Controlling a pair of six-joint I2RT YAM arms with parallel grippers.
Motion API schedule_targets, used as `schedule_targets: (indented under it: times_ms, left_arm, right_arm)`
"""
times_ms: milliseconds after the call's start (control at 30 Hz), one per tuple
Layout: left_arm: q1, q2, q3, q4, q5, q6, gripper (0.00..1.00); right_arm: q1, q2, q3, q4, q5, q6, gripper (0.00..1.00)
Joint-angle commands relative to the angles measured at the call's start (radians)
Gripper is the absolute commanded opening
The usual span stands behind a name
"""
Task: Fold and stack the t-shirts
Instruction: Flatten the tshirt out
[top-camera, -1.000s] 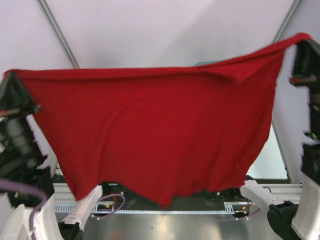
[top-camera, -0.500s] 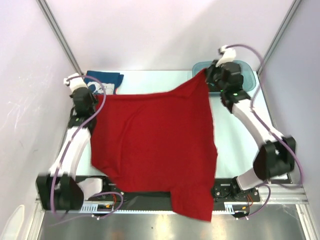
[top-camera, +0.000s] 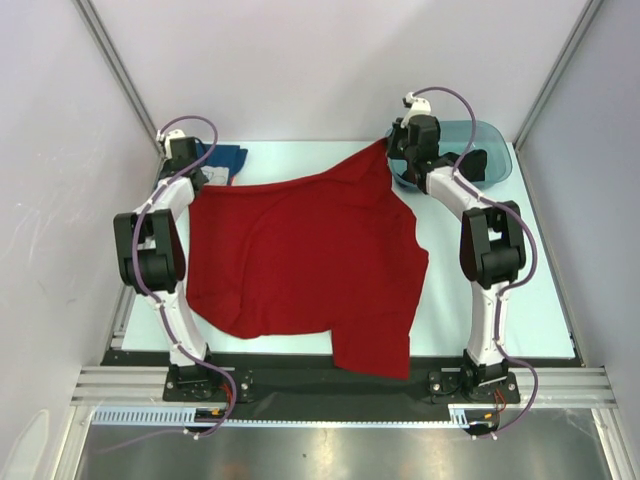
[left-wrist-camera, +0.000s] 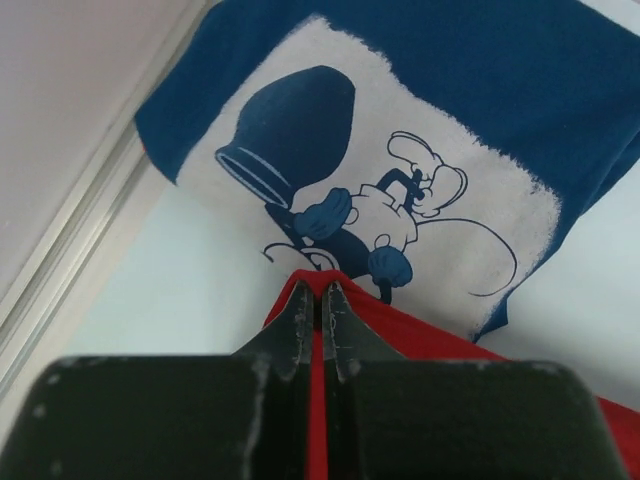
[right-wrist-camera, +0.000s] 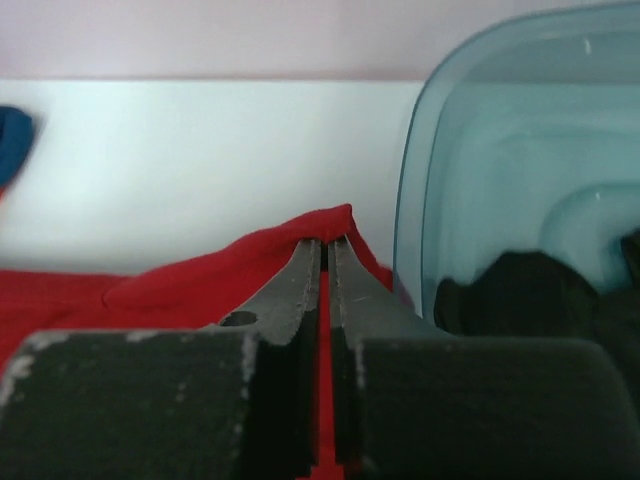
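Top external view: the red t-shirt (top-camera: 300, 260) lies spread over the middle of the bench (top-camera: 540, 300), with one flap reaching the near edge. My left gripper (left-wrist-camera: 320, 292) is clamped on the shirt's far left corner, which overlaps the blue t-shirt (left-wrist-camera: 430, 120) lying in the bench's far left corner. My right gripper (right-wrist-camera: 324, 248) pinches the shirt's far right corner, just beside the tub (right-wrist-camera: 470, 130) in the bench's far right corner. The black t-shirt (right-wrist-camera: 520, 290) sits inside the tub.

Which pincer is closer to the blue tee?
Left. The left pincer, pinching the red tee, sits at the blue tee; the right pincer is across the table beside the tub.
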Motion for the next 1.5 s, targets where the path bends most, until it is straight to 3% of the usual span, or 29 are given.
schedule_targets:
  times_ms: [0, 300, 500, 800, 1067, 1333, 1467]
  left_arm:
    - [0.018, 0.022, 0.087, -0.053, 0.060, -0.013, 0.00]
    - [0.025, 0.038, 0.110, -0.099, 0.135, -0.012, 0.00]
    - [0.025, -0.080, 0.098, -0.113, 0.177, -0.047, 0.00]
    - [0.025, -0.439, 0.084, -0.090, 0.249, -0.109, 0.00]
    - [0.025, -0.804, 0.060, -0.067, 0.247, -0.119, 0.00]
    - [0.025, -1.025, 0.124, -0.151, 0.209, -0.064, 0.00]
    - [0.008, -1.097, 0.207, -0.214, 0.117, -0.003, 0.00]
  right_arm:
    - [-0.016, 0.048, 0.145, 0.001, -0.029, 0.002, 0.00]
    - [-0.021, 0.064, 0.218, -0.114, -0.063, 0.013, 0.00]
    - [-0.028, -0.036, 0.216, -0.185, -0.058, 0.017, 0.00]
    - [-0.025, -0.471, 0.138, -0.280, 0.023, -0.018, 0.00]
    - [0.091, -0.870, 0.114, -0.440, 0.144, -0.098, 0.00]
    - [0.116, -1.195, 0.152, -0.576, 0.035, -0.001, 0.00]
    - [0.094, -1.220, 0.288, -0.717, -0.030, 0.066, 0.00]
